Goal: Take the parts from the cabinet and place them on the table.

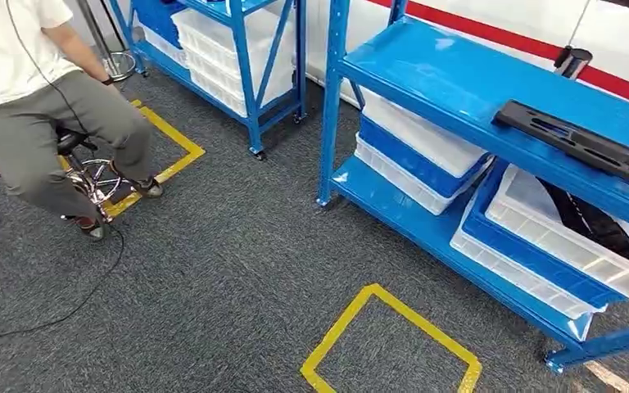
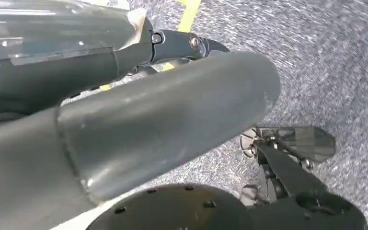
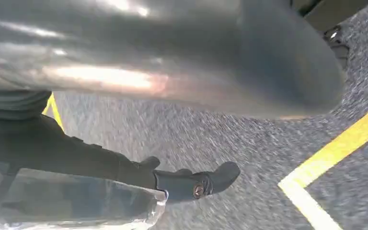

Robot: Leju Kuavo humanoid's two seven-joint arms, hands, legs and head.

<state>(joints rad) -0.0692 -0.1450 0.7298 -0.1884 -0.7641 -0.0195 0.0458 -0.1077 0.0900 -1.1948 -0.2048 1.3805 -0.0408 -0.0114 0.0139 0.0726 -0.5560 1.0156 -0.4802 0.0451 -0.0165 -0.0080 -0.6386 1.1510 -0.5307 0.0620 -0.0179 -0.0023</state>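
Grey carpet (image 1: 237, 270) marked with yellow tape squares (image 1: 389, 340) is spreading under two blue metal cabinets. On the nearer cabinet (image 1: 442, 74), to the right in the head view, a long black part (image 1: 581, 143) is lying flat across the upper shelf, and another dark part (image 1: 590, 217) is resting inside a white bin (image 1: 569, 237) on the shelf below; more white and blue bins (image 1: 414, 155) are sitting stacked beside it. The farther cabinet (image 1: 246, 49) is holding more white bins. At the left a person (image 1: 33, 106) in a white shirt and grey trousers is sitting on a stool (image 1: 90, 176), with a black cable trailing over the carpet. The left hand (image 2: 167, 120) is hanging above the floor, its thick grey thumb stretched out with nothing in it; whether its fingers are spread or curled I cannot tell. The right hand (image 3: 172, 52) is likewise hanging over the carpet near a yellow line, one dark finger (image 3: 191, 182) extended, holding nothing visible; its state too I cannot tell.
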